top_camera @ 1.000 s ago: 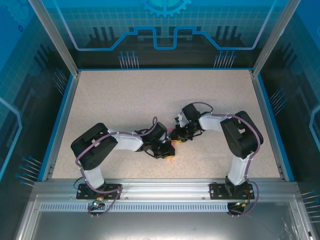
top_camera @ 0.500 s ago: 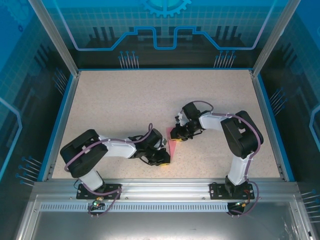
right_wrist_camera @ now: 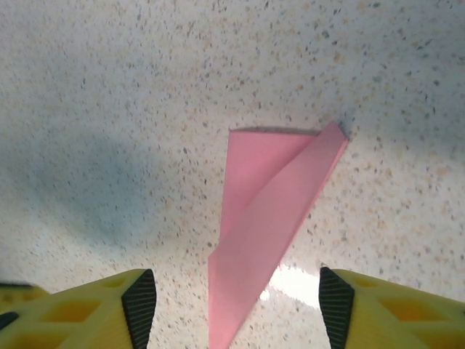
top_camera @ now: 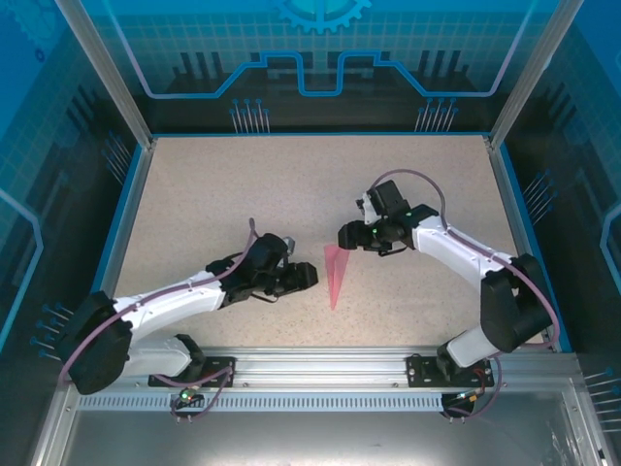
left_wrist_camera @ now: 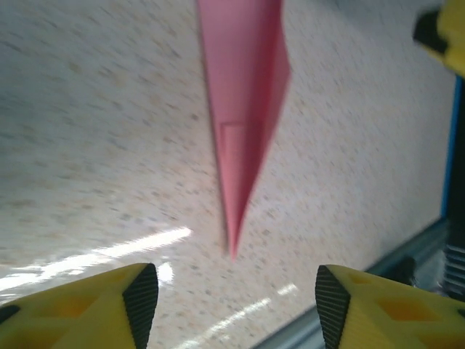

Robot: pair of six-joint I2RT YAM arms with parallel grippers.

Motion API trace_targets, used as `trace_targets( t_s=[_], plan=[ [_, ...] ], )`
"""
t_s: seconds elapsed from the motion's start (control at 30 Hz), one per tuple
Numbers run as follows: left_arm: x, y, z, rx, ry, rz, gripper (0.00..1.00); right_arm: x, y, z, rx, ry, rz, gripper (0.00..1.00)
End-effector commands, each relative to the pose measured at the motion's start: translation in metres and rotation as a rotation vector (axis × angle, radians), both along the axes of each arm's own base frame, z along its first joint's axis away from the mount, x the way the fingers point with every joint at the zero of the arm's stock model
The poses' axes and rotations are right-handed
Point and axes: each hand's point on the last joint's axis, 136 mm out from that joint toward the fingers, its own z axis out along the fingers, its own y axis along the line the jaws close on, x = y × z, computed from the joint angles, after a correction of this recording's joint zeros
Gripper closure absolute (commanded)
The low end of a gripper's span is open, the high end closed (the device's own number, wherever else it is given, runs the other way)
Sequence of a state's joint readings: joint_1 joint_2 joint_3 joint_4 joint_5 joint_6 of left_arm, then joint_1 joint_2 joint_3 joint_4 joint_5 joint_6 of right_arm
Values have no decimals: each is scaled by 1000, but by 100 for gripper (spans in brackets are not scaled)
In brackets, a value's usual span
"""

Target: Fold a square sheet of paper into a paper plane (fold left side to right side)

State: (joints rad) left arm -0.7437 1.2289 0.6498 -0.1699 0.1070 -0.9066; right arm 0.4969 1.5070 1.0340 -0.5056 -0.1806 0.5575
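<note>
Top external: dart lies free, both grippers parted

Top external view: the paper plane [top_camera: 334, 275], a slim matte pink wedge, lies flat on the speckled table [top_camera: 194, 194], nose toward 6 o'clock. At its 9 o'clock sits the left gripper [top_camera: 309, 278], at its 12 o'clock the right gripper [top_camera: 346, 236], both empty. Folding looks all but done. The next move likely calls for bringing the right gripper back down to the light paper.

Left wrist: yellow, black-padded jaws stand wide, with the sharp nose at 6 o'clock and layered creases showing.

Right wrist: jaws spread over the blunt tail, where one flap looks slightly lifted.
</note>
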Motion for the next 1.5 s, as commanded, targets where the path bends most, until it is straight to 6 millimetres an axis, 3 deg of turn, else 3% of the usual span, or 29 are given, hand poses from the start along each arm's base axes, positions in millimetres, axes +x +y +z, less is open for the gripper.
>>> trace_targets(
  t_s=[0.0,0.13,0.3,0.5,0.67,0.83,1.03,1.17,1.33,1.47],
  plan=[
    [18,36,8,134,-64,125,34,-34,-8,-29,-114,106,-16,30],
    [28,50,18,155,-99,180,27,-42,13,-40,-132,123,19,27],
    [28,55,18,159,-94,197,25,-41,24,-60,-193,148,40,29],
    [21,61,13,164,-82,203,24,-39,25,-78,-234,165,42,53],
    [17,66,12,169,-83,208,22,-37,26,-63,-221,124,55,77],
    [17,73,15,180,-96,228,22,-38,44,-31,-91,65,110,100],
    [17,85,26,203,-126,254,20,-45,63,-9,123,31,160,100],
    [17,91,34,205,-153,273,16,-49,55,-30,217,83,124,100],
    [16,95,35,197,-155,287,15,-54,24,-77,172,160,78,100],
    [15,95,36,191,-149,292,15,-51,1,-85,153,146,39,97]
  ],
)
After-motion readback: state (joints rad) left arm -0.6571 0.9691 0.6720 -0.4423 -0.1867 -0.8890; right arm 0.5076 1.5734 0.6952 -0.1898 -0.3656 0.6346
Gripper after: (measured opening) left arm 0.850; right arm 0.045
